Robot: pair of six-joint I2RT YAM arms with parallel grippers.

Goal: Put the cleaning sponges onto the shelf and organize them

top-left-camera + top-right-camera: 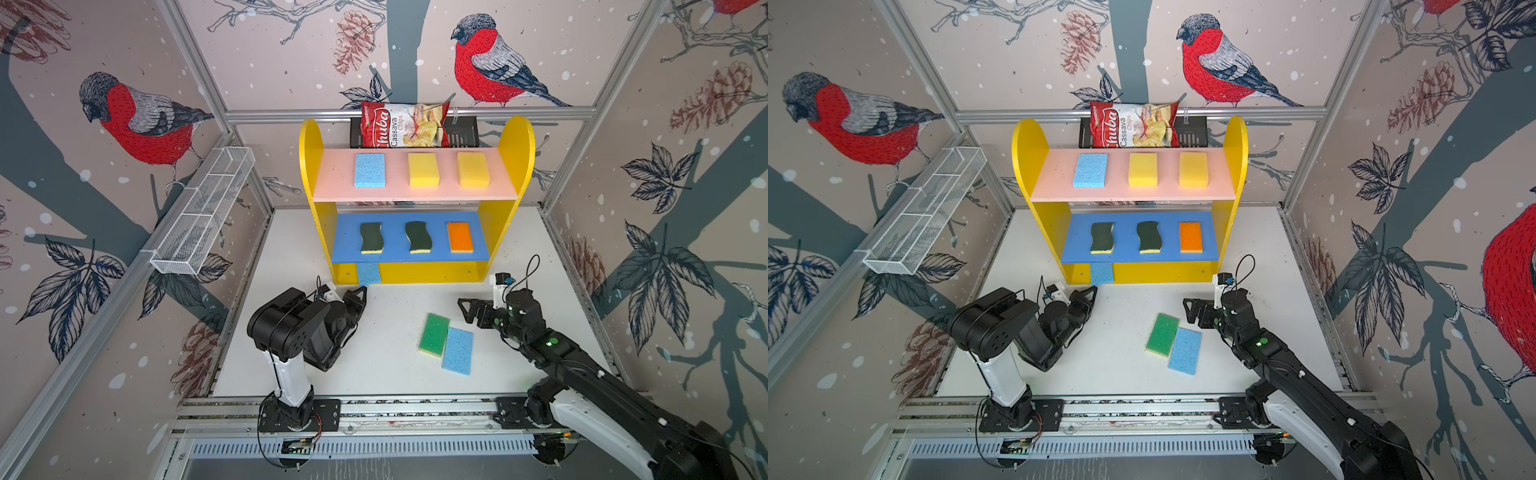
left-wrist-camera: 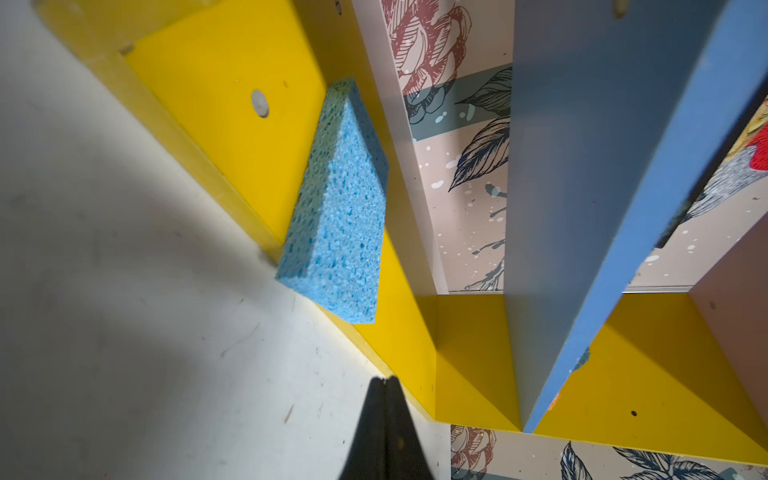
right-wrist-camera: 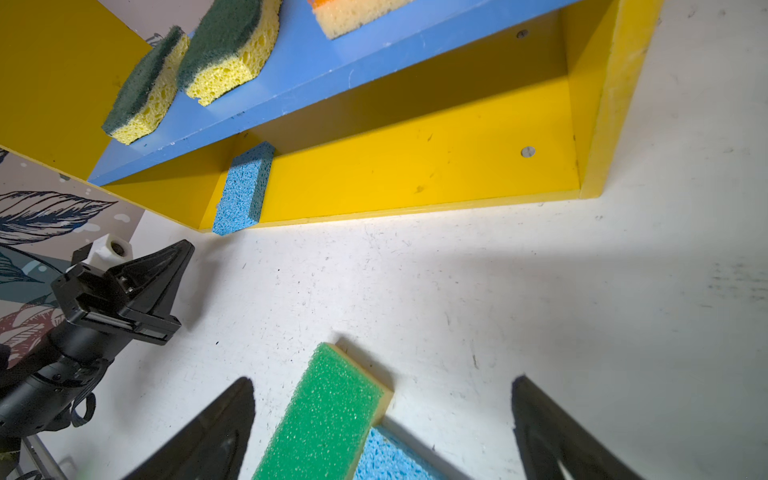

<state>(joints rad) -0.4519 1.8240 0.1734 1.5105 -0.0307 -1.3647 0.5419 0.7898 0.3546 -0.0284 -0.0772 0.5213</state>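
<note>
7 of 9 sponges on shelf [image 1: 516, 141]. Pink top board [image 1: 332, 183]: lt-blue sponge [image 1: 369, 170] + 2 yellow sponges [image 1: 423, 169]. Blue mid board [image 1: 478, 249]: 2 dk-green wavy sponges [image 1: 371, 237] + orange sponge [image 1: 459, 236]. Yellow base [image 1: 432, 272]: blue sponge [image 1: 368, 273] at left end, poking past front edge. Left to do: green sponge [image 1: 433, 334] + last blue sponge [image 1: 457, 351], touching, mid-worktop [image 1: 374, 365] toward front edge. L gripper [image 1: 360, 294] closed tight, empty, near base's left front corner. R gripper [image 1: 466, 311] spread wide, empty, just beside green sponge. Worktop white, scuffed, specked. Bird wallpaper, alu frame; chips bag [image 1: 405, 124] behind shelf.
</note>
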